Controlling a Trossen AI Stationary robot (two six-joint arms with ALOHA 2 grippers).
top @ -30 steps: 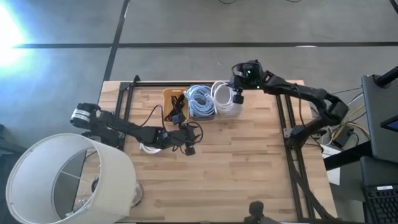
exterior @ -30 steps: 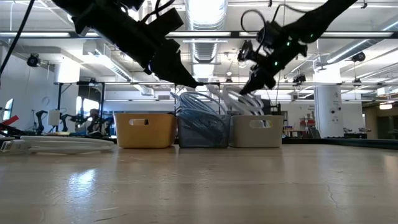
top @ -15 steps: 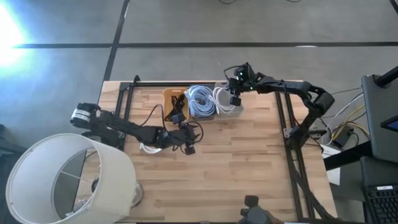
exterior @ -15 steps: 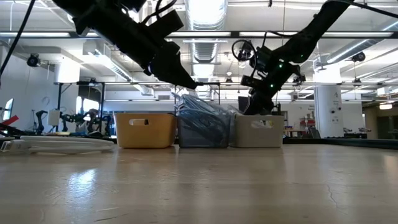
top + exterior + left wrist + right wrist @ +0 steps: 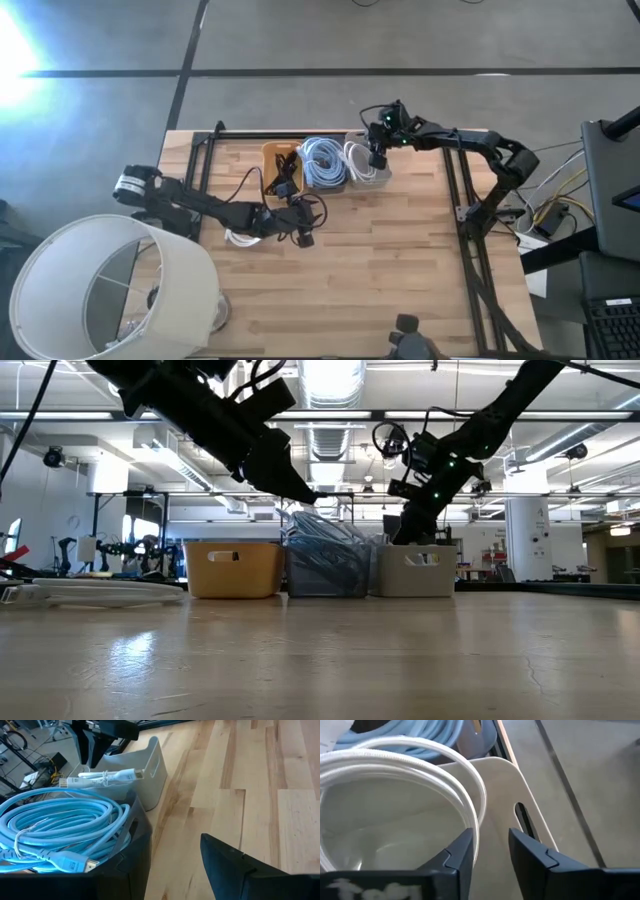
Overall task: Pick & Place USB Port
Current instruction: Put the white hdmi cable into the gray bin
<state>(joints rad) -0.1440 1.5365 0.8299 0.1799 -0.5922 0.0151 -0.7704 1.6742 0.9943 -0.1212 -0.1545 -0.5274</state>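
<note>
A coiled white cable (image 5: pixel 395 770) with a plug end (image 5: pixel 67 782) lies in the white bin (image 5: pixel 366 176) at the table's far side. My right gripper (image 5: pixel 492 852) stands open just above the coil's rim, at the bin's handle-slot wall (image 5: pixel 507 790); in the high view it (image 5: pixel 376 157) is over that bin. My left gripper (image 5: pixel 300 230) hangs above the table, near the bins. In the left wrist view it faces the blue cable (image 5: pixel 60 830) and the white bin (image 5: pixel 150 770). No separate USB port shows. My right gripper is open over the coil, coming from above. One finger (image 5: pixel 460 852) stands right beside the coil's outer strand (image 5: pixel 476 827). I cannot tell whether they touch. The coil rests inside the bin.
Three bins stand in a row: yellow (image 5: pixel 280 170), a dark one with the blue cable (image 5: pixel 323 163), and the white one. A white lampshade (image 5: pixel 110 290) lies at the near left corner. A white cable (image 5: pixel 238 238) lies under my left arm. Bare wood fills the near half.
My right gripper has gone down and a little toward the table's left, to the white bin. The white coil, which hung lifted above the bin a second ago, has come down with it and now lies inside the bin.
</note>
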